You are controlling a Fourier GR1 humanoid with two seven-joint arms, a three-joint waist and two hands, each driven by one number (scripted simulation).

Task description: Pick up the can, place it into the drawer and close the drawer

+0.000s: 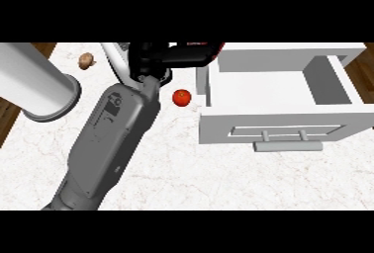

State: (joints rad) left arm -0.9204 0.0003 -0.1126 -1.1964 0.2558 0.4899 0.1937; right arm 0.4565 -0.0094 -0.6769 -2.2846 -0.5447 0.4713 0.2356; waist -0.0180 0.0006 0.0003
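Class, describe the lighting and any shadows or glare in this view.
Head view: light is even, with no glare on the counter. Head view: the drawer has inner walls shaded darker than its floor. Head view: the hand and the can look dark and hard to separate.

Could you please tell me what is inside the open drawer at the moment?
The drawer shows only its bare white floor; no can lies in it. Its far left corner is covered by the hand holding a red-topped thing.
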